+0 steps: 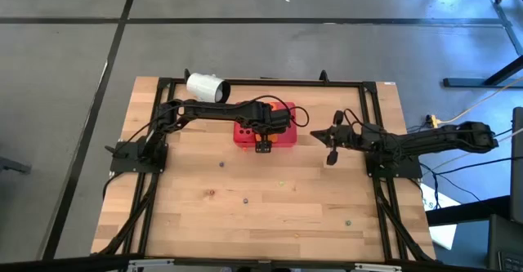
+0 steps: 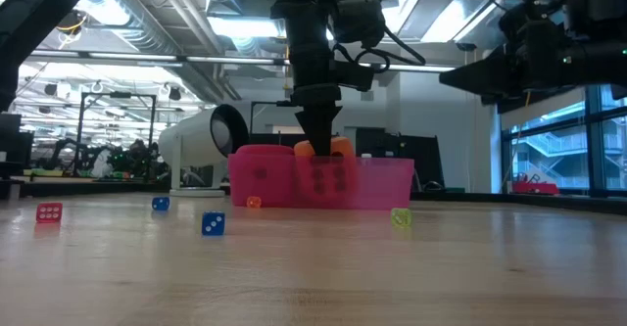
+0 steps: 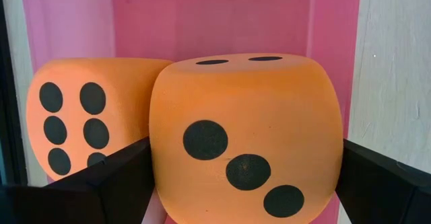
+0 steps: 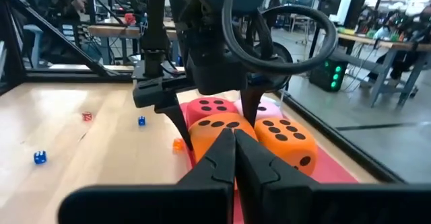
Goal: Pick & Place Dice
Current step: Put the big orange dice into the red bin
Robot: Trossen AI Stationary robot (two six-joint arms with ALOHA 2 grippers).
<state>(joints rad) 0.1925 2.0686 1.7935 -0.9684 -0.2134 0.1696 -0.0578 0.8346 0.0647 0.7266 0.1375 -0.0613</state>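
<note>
You are looking at four dice lying together in the red tray [image 1: 288, 138] near the far middle of the worktop [image 1: 270, 198]: the nearer orange die [image 3: 246, 133] is sitting between the two fingers [image 3: 114, 183] of the left claw [image 1: 262, 146], showing a diagonal of three pips, and the second orange die [image 3: 81, 126] is resting just beside it with its six-pip face turned toward the wrist camera. The left claw is standing wide around the nearer orange die; whether its fingers are pressing on the die's sides you cannot tell. In the right wrist view, the red die [image 4: 210, 107] and the pale pink die [image 4: 267, 107] are lying behind the two orange ones, all four close together. The right claw [image 1: 330, 154] is hanging closed and holding nothing, just to the right of the tray and apart from it. A white lamp-like cylinder is standing on its stand at the far edge to the left of the tray. Several tiny dice are lying scattered across the near worktop, among them a small blue one [image 2: 213, 224] and a small red one [image 2: 49, 212].
</note>
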